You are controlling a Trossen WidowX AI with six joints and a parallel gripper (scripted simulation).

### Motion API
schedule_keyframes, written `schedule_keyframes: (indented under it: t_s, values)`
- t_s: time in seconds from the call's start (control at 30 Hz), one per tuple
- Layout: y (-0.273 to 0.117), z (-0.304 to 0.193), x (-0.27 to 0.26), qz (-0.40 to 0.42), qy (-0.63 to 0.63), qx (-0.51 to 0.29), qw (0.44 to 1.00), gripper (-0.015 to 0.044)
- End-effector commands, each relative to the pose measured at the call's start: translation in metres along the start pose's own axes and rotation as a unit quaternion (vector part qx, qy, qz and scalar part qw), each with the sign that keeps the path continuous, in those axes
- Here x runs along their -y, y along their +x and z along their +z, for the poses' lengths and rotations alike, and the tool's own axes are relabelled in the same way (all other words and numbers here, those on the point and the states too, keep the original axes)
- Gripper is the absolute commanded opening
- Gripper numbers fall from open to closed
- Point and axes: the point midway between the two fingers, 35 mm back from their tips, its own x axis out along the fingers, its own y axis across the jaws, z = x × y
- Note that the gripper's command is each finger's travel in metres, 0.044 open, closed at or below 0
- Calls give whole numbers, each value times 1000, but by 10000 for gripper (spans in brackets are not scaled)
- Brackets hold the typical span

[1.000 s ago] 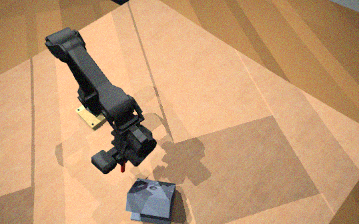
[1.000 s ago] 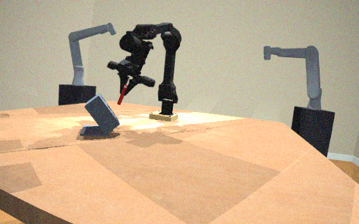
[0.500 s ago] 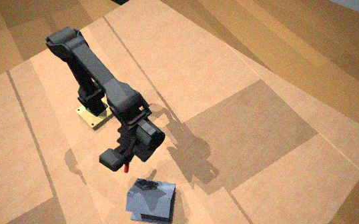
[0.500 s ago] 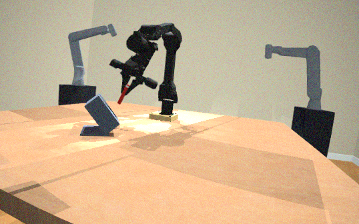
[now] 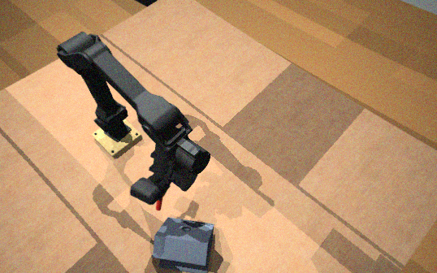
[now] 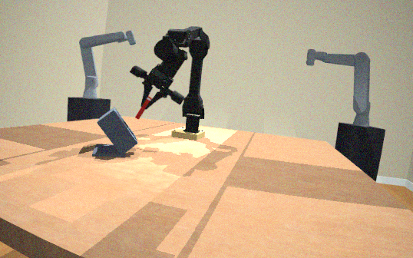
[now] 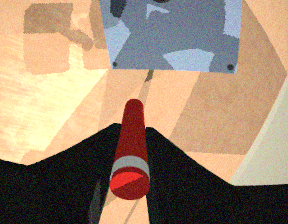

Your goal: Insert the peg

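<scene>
The pincer [image 6: 147, 100] [image 7: 132, 132] is closed on the red peg [image 5: 158, 204] [image 6: 143, 107] [image 7: 132, 130] — a round one with a pale band near its top end — and holds it tilted, in the air above the surface [image 5: 261, 240] [image 6: 131, 200] [image 7: 210, 110]. The peg's bottom end is near the blue-grey sloped block [image 5: 183, 248] [image 6: 117, 131] [image 7: 180, 37] but apart from it, and the hole [image 5: 186, 228] in the block's face has nothing in it — the block itself stands on the surface, in front of the black arm [image 5: 118, 81] [image 6: 196, 69]

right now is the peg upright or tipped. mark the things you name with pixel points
Tipped: in the exterior view the red peg [image 5: 158, 204] [image 6: 143, 108] [image 7: 131, 135] slants down toward the panel [image 5: 183, 249] [image 6: 117, 130] [image 7: 190, 37], held in the gripper [image 6: 147, 100] [image 7: 132, 132].
</scene>
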Motion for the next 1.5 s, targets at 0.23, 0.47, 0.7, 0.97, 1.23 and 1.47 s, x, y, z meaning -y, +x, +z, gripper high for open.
schedule_keyframes:
  t_s: [0.23, 0.47, 0.7, 0.97, 1.23, 1.47]
  values:
    - [-6, 8, -5, -29, -39, 12, 999, 0]
    - [-11, 13, -9, -47, -62, 19, 997, 0]
    - [-15, 18, -13, -65, -85, 26, 994, 0]
    - [-21, 23, -18, -86, -110, 35, 990, 0]
    - [-27, 29, -23, -107, -135, 43, 984, 0]
    - [-32, 33, -28, -125, -156, 51, 979, 0]
